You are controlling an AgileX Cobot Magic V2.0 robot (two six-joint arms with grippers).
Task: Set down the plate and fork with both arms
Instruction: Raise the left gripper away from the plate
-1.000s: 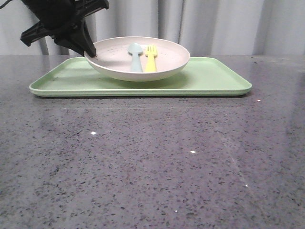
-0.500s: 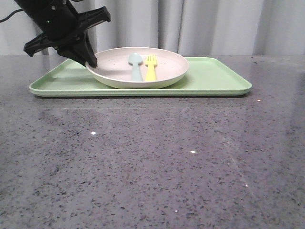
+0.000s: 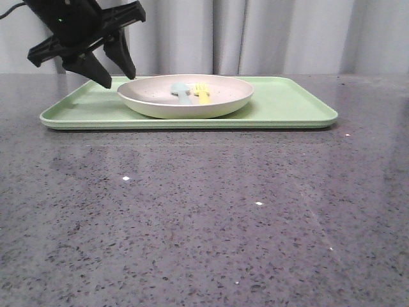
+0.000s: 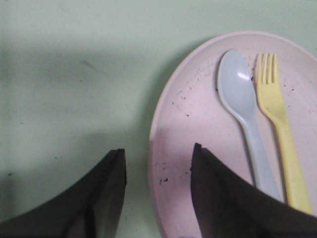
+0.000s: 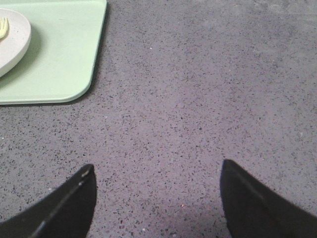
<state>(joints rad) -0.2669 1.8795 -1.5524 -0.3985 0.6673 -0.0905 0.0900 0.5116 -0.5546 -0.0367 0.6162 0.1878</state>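
Observation:
The speckled off-white plate [image 3: 153, 97] lies flat on the light green tray [image 3: 287, 105]. The yellow fork [image 3: 202, 94] lies in the plate next to a pale blue spoon [image 3: 181, 93]. My left gripper [image 3: 119, 80] is open just above the plate's left rim, touching nothing. In the left wrist view the gripper [image 4: 158, 149] has its jaws astride the rim of the plate [image 4: 198, 119], one over the tray [image 4: 74, 74], one over the dish, with the fork [image 4: 277, 119] and spoon [image 4: 237, 94] beyond. My right gripper [image 5: 157, 166] is open and empty over bare table.
The grey speckled table [image 3: 204, 217] stretches in front of the tray. The right wrist view shows the tray's corner [image 5: 54, 54] and the plate's edge [image 5: 12, 37]. A grey curtain [image 3: 287, 32] hangs behind the table.
The plate, held tilted up by my left gripper, has come down flat on the tray. The left gripper has opened and let go of the rim.

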